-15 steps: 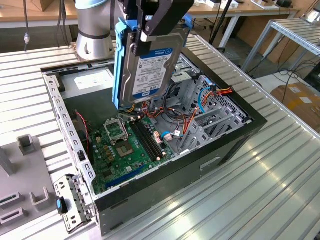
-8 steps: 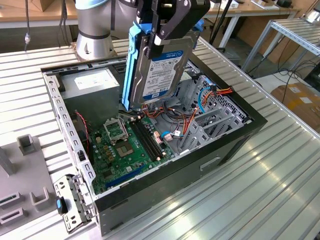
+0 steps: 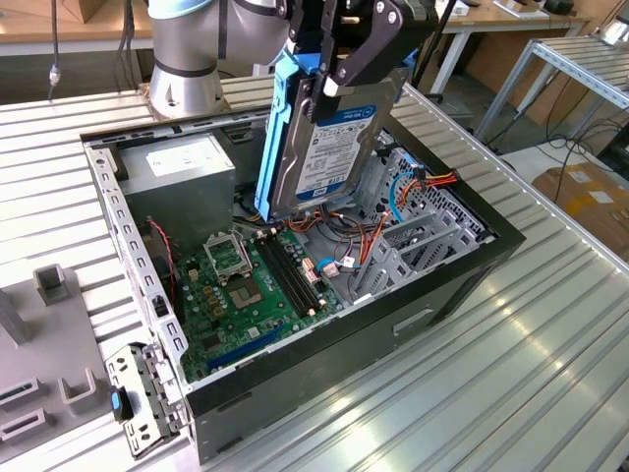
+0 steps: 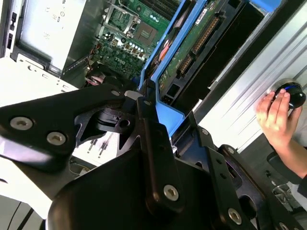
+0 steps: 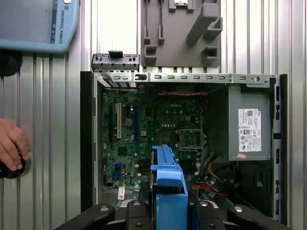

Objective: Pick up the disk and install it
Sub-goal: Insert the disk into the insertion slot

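Two fingers [image 3: 366,54] clamp the disk [image 3: 329,147] between them, tilted above the open case [image 3: 393,339].

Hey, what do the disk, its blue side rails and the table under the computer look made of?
The disk: grey metal casing, dull finish, with a white printed label. The side rails: probably plastic, evenly blue with a soft sheen. The table: likely aluminium, ribbed silvery slats that reflect light in streaks.
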Motion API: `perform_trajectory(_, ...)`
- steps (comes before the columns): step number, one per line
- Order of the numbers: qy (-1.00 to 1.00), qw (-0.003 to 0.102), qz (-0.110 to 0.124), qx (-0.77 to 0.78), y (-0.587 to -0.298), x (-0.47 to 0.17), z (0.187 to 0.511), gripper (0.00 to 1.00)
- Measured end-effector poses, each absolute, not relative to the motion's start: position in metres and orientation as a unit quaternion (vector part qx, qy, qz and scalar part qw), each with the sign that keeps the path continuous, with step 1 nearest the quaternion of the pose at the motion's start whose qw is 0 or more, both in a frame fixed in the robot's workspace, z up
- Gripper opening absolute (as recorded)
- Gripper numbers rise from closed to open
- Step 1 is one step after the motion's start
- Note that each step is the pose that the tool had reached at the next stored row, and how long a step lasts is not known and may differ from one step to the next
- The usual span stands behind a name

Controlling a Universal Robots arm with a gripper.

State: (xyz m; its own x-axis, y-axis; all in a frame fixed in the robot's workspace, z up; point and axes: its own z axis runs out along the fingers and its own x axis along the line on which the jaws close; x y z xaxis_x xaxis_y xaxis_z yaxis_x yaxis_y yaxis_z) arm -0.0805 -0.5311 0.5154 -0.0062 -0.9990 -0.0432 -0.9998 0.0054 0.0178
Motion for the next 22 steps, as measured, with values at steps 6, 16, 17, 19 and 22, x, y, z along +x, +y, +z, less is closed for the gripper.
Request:
perform_trajectory(6, 0.709, 0.009, 0.021, -0.705, -0.533, -0.073, 0.515, 0.37)
perform_trajectory(16, 0.709, 0.009, 0.021, -0.705, -0.543, -0.055, 0.513, 0.37)
perform_trajectory(17, 0.709, 0.009, 0.021, -0.705, -0.543, -0.053, 0.513, 0.37)
perform_trajectory(19, 0.709, 0.009, 0.021, -0.705, -0.544, -0.051, 0.513, 0.37)
perform_trajectory(22, 0.709, 0.009, 0.021, -0.705, -0.545, -0.045, 0.513, 0.37)
